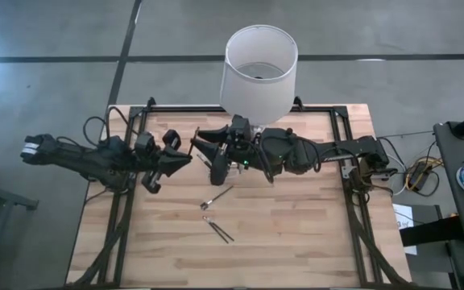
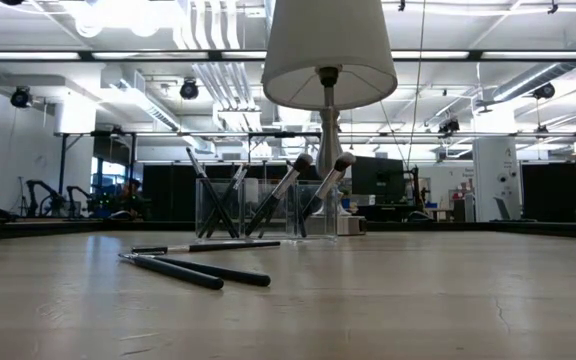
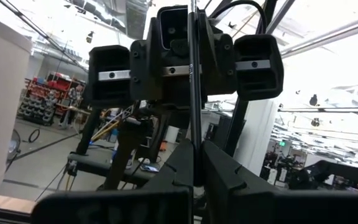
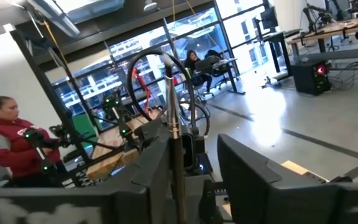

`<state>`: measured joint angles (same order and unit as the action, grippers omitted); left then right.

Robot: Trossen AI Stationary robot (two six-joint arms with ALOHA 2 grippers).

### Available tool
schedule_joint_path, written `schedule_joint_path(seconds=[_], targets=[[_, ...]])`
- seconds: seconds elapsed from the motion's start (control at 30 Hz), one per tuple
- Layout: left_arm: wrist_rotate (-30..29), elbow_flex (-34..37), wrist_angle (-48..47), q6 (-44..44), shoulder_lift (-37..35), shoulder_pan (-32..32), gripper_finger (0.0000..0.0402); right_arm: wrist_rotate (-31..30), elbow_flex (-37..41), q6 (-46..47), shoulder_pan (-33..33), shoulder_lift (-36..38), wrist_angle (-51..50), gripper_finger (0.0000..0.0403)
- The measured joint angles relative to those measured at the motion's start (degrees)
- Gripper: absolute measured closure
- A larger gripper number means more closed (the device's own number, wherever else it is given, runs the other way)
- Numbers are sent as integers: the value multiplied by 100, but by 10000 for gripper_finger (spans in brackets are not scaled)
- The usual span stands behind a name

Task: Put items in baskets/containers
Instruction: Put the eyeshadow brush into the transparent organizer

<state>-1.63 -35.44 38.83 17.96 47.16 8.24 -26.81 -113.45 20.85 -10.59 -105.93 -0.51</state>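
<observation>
Wooden counter [image 1: 296, 234], lamp at upper centre. Left tool [image 3: 194, 163] pinched narrow on a thin stick [image 3: 195, 93]. Right tool [image 4: 194, 168]: jaws part-open around the same stick [image 4: 171, 106], grip unclear. Three sticks [image 1: 216, 211] lie mid-frame; clear holder [image 2: 263, 208] behind. Light, stiff, slippery: grip mid-shaft.

three loose sticks [image 2: 193, 268] on the table, one clear holder [image 2: 263, 208], one lamp [image 1: 258, 66]

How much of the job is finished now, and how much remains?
Done: several sticks stand in the clear holder under the lamp. In hand: the left gripper is shut on a stick, and the right gripper has the same stick between its fingers. Left: three sticks lie on the table.
</observation>
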Motion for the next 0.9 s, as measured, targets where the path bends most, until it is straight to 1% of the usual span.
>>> schedule_joint_path(seconds=[0.27,0.6,0.73,0.83,0.9], targets=[[-81,9,-136,-13,0,-3,390,1,0,21,0,0,1,327],[-162,9,-131,-11,0,-3,390,-11,0,17,0,-1,-11,379],[-206,9,-148,-13,0,-3,390,-24,0,17,0,0,-70,387],[-510,9,-343,70,-8,3,386,-58,0,-20,7,-2,-120,387],[-684,2,-554,127,-20,0,372,-93,2,-139,15,-3,-178,387]])
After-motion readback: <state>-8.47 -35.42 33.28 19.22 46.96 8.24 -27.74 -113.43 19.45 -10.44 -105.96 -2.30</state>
